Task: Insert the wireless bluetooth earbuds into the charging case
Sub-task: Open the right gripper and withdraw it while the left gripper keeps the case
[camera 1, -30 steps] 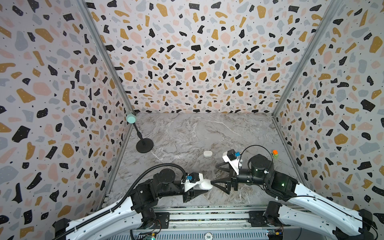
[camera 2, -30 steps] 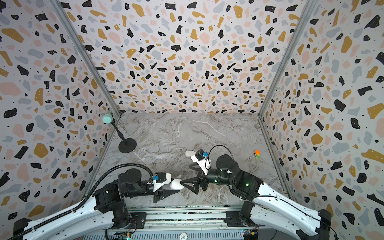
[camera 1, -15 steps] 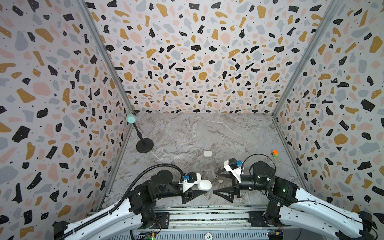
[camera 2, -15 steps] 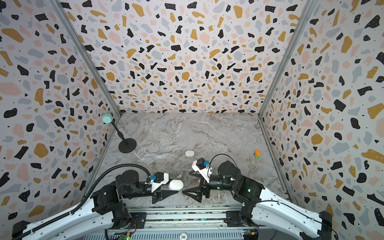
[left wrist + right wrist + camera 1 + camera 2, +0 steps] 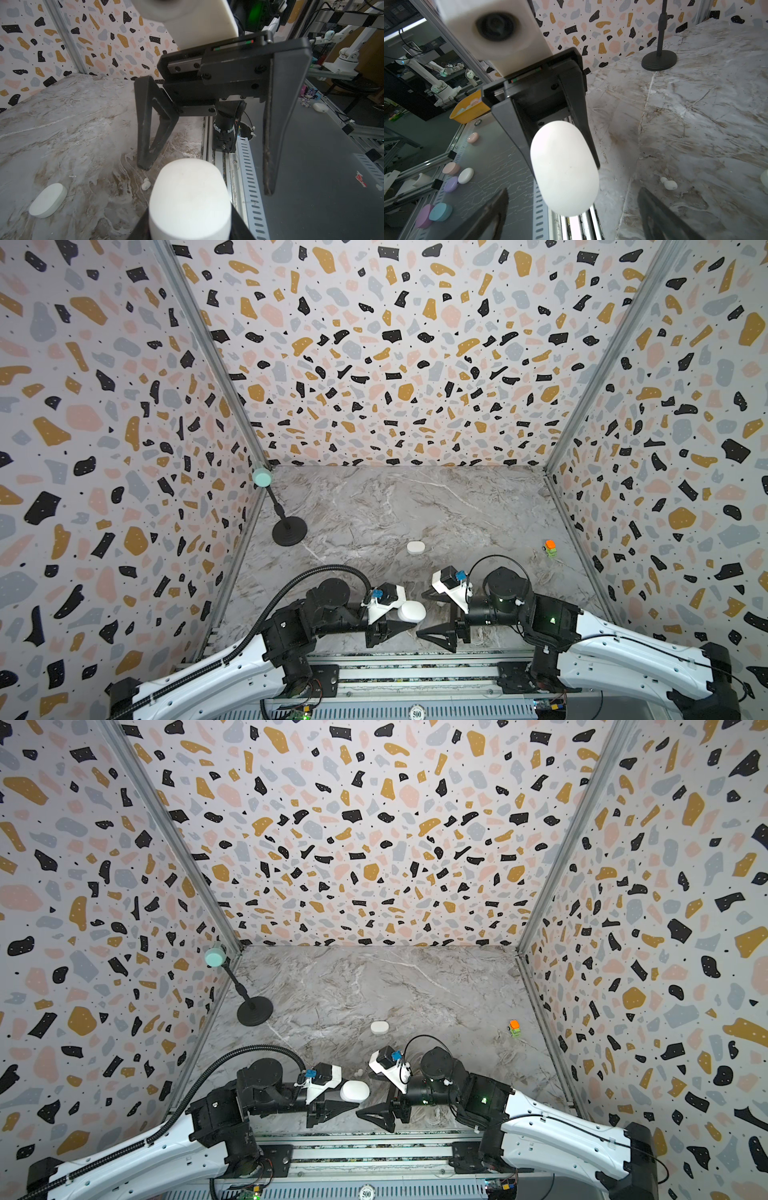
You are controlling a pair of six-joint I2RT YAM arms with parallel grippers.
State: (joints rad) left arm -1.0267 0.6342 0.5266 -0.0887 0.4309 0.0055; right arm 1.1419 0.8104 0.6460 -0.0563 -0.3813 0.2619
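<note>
While left claw clamps charging case, table edge lies near.

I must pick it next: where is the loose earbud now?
In a top view the earbud lies on the table, front middle, just behind the held case.

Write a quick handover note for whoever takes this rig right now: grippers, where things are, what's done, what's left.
Left gripper: shut on a white case, held up near the front edge, lid closed.
Right gripper: open, empty, facing that case.
Second case: closed, lying mid-table.
One earbud lies on the table beside the grippers; no others in view.
Done: case picked up.
Left: open it and seat the earbuds.
</note>
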